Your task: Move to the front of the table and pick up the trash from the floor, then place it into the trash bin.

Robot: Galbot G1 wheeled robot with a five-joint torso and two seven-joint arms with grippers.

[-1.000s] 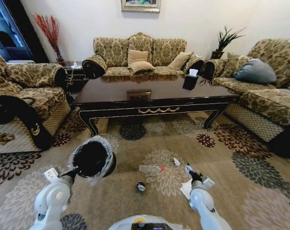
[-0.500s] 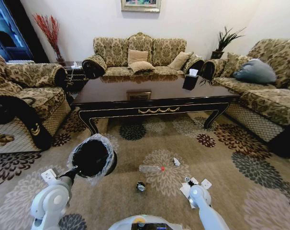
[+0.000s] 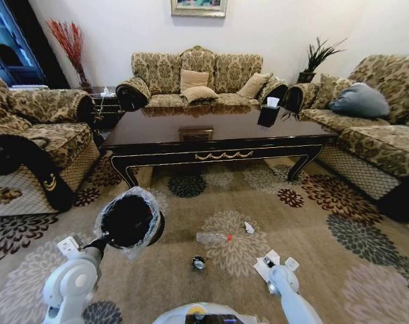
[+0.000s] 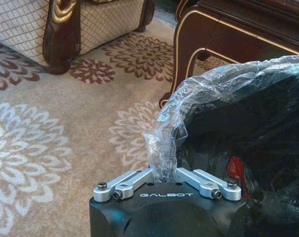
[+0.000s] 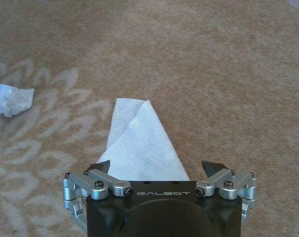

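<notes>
The long low dark glossy wooden desk [image 3: 218,138] with its gold scroll ornament stands ahead of the robot, between the patterned sofas, and everything else is placed from it. Over the flowered carpet in front of the desk's left leg, the small round black trash bin [image 3: 129,221] lined with crinkly clear plastic is held by the left gripper [image 4: 165,178], its fingers pinched shut on a fold of the liner at the rim. Judging by that grip, the bin is kept close so the litter has only a short way to travel.

In front of the desk's middle lies the clear plastic bottle [image 3: 213,237] with a red cap, and just beside its cap a small crumpled white scrap [image 3: 249,228]. Nearer the robot sits a tiny dark round piece [image 3: 199,262]. Well in front of the desk's right half lies the white folded paper sheet [image 5: 139,143], flat on the carpet. The right gripper [image 5: 157,169] hangs low over it, fingers [image 5: 213,168] spread wide on either side of the sheet's near edge, apparently set to close on it.
</notes>
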